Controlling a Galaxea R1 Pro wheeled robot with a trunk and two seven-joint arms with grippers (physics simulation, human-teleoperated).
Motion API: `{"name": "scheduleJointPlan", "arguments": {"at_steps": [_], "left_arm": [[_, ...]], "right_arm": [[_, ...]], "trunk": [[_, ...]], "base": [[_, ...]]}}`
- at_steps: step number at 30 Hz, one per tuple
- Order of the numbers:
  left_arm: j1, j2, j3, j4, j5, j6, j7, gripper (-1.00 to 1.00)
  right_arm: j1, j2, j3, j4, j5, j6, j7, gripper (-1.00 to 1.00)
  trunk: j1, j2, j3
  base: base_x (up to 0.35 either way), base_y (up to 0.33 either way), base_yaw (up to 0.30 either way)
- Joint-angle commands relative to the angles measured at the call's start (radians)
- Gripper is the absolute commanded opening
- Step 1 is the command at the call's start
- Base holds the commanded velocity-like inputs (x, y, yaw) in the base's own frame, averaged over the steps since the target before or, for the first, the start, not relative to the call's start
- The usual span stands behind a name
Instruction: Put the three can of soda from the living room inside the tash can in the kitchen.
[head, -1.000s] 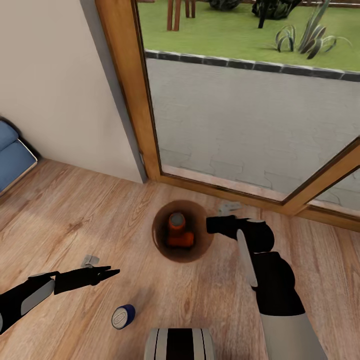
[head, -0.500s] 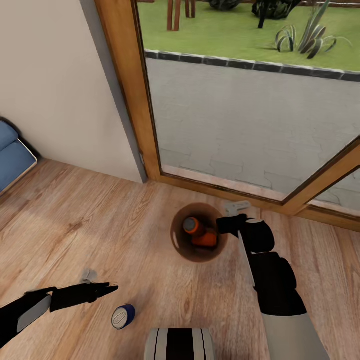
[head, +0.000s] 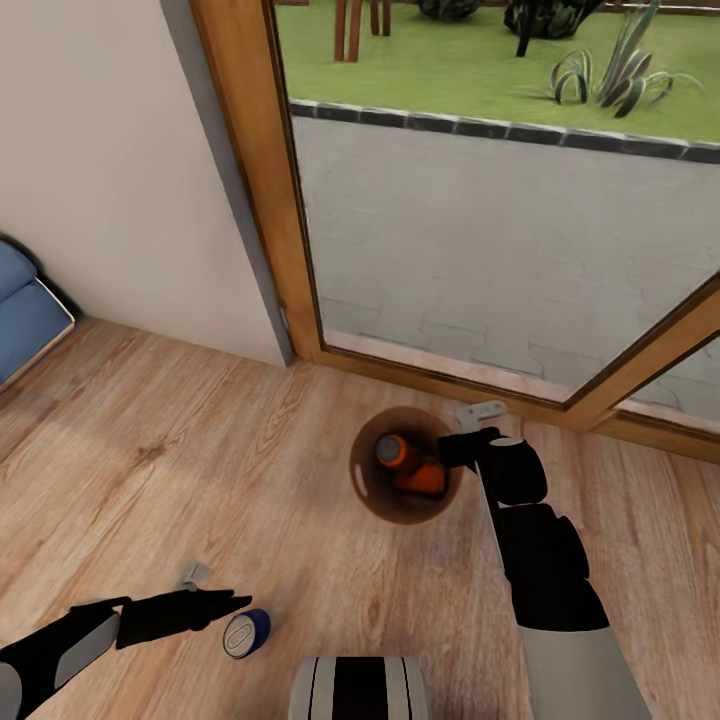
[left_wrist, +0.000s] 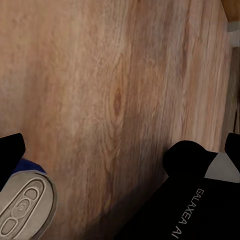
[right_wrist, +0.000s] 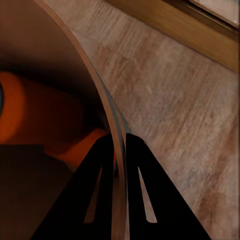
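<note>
Head view: the bin (head: 405, 478) stands on the wood floor (head: 200, 450) just in front of the glass door's frame (head: 450, 385), with two orange cans (head: 415, 465) inside, one leaning on the other. The right gripper (head: 452, 447) grips the bin's rim on the side nearest the door's right end. A blue can (head: 245, 633) stands upright on open floor near the robot's base, with bare planks all round it. The left gripper (head: 232, 603) hovers just beside it, fingers wide apart. A blue sofa (head: 25, 310) is cut off at the left edge.

Left wrist view: the blue can's silvery top (left_wrist: 22, 207) sits close by, partly cut off; the jaw is open here.

Right wrist view: both fingers (right_wrist: 137, 192) straddle the bin wall (right_wrist: 107, 120), clamped on it, one inside and one outside. An orange can (right_wrist: 45, 120) lies blurred within.
</note>
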Motion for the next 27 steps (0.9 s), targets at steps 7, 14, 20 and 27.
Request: {"name": "scheduleJointPlan", "arguments": {"at_steps": [7, 14, 20, 27], "left_arm": [[0.0, -0.04, 0.0, 0.023, -0.001, 0.0, -0.004, 1.0], [0.0, -0.041, 0.0, 0.024, 0.0, 0.0, -0.003, 1.0], [0.0, -0.042, 0.0, 0.024, 0.0, 0.0, -0.002, 1.0], [0.0, -0.041, 0.0, 0.024, 0.0, 0.0, -0.005, 1.0]], "right_arm": [[0.0, 0.001, 0.0, 0.0, 0.017, 0.001, 0.004, -1.0], [0.0, 0.002, 0.0, 0.0, 0.035, 0.001, 0.004, -1.0], [0.0, 0.003, -0.002, 0.0, -0.177, 0.001, 0.004, -1.0], [-0.001, 0.003, -0.004, 0.0, -0.177, 0.001, 0.004, -1.0]], "trunk": [[0.0, 0.0, 0.0], [0.0, 0.0, 0.0], [0.0, 0.0, 0.0], [0.0, 0.0, 0.004]], "base": [[0.0, 0.0, 0.0], [0.0, 0.0, 0.0], [0.0, 0.0, 0.0], [0.0, 0.0, 0.0]]}}
